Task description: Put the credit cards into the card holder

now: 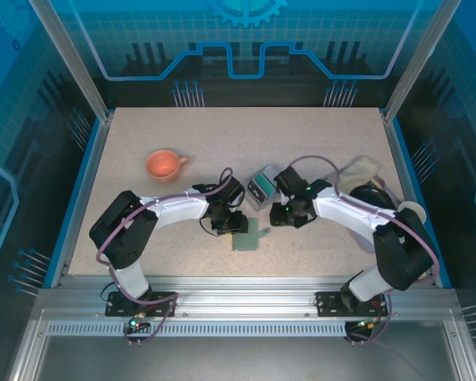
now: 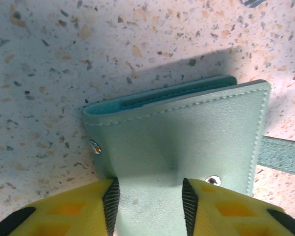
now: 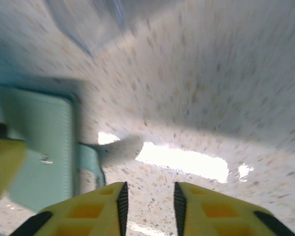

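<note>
The card holder, a sage-green folded wallet, lies flat on the speckled table in front of the arms. My left gripper is at its left edge. In the left wrist view the card holder spreads wider than the jaws' gap, and both fingertips rest on its cover, open, with a slight dent between them. Its closure tab points right. My right gripper hovers open over bare table just right of the tab, nothing between its fingers. Credit cards, teal and dark, sit in a clear box behind the card holder.
An orange cup stands at the back left. A whitish object and a dark round one lie at the back right beside the right arm. A silver metal frame bounds the table at the front and sides.
</note>
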